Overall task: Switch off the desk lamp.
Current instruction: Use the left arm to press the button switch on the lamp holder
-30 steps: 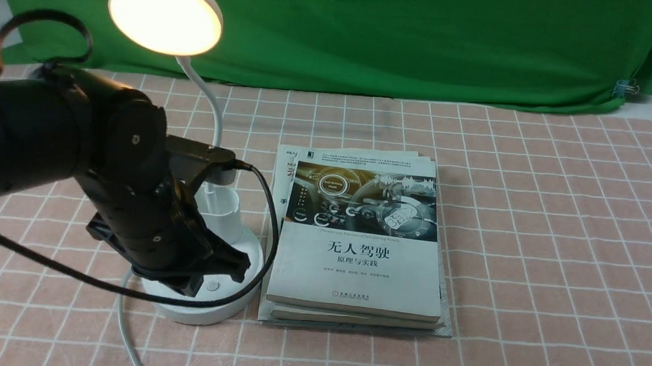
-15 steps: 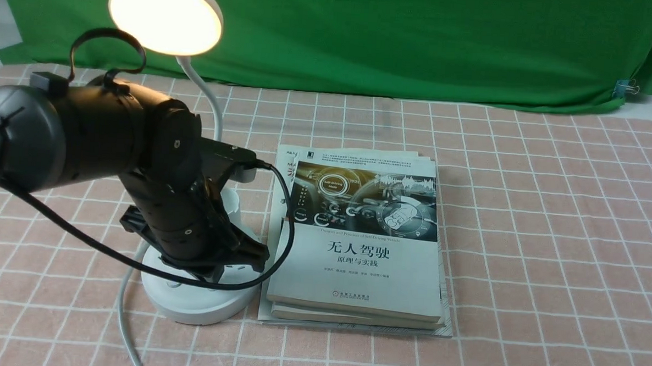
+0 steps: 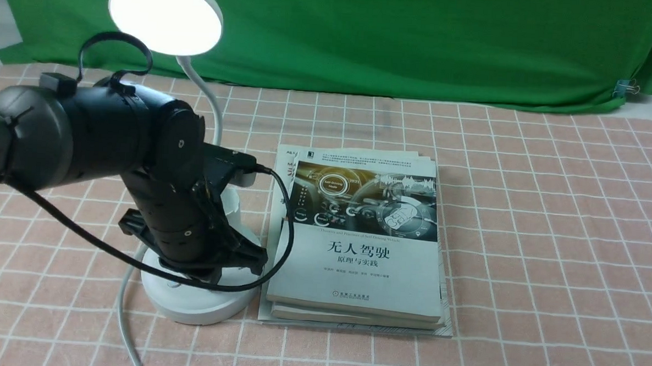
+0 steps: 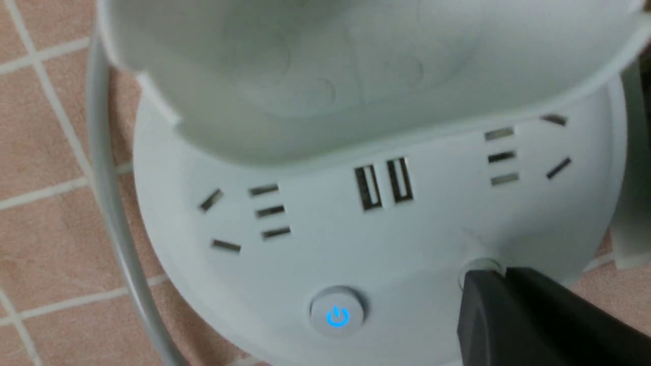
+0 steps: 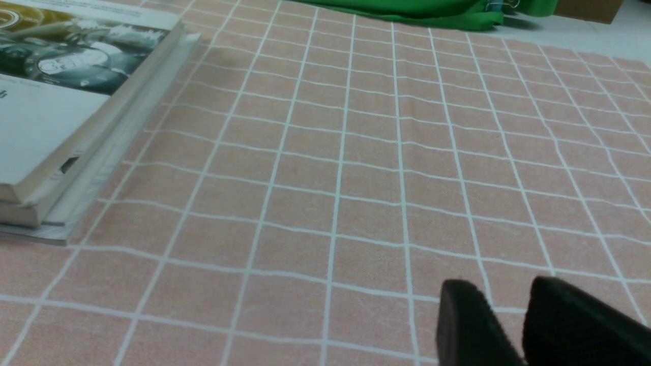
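The desk lamp (image 3: 199, 304) is made of smooth white plastic: a flat round disc head (image 3: 165, 15), seen lit, a thin curved neck (image 3: 208, 106), a small cup (image 4: 325, 76) and a round base (image 4: 407, 239). The left gripper (image 3: 254, 259) is held directly over that base, its black fingers closed together with nothing between them. In the left wrist view their tip is placed at a small round button (image 4: 480, 265); whether it is touched cannot be told. Near the tip a power button (image 4: 337, 315) with a glowing blue symbol is seen, and beyond it 2 USB slots (image 4: 384, 184), flanked by socket holes. A white cord (image 3: 125, 317) is led off the base.

A stack of books (image 3: 359, 245) is laid just beside these jaws; its glossy top cover is printed "无人驾驶 原理与实践" and "Self-Driving Mode". A black cable (image 3: 283, 225) is looped across the lamp base, to the stack's left edge.

The right gripper (image 5: 506, 292) is held low over the pink, white-gridded tablecloth (image 5: 325, 168), well apart from the lamp, fingers parted by a narrow gap, empty. A green cloth (image 3: 420, 44) is hung behind.
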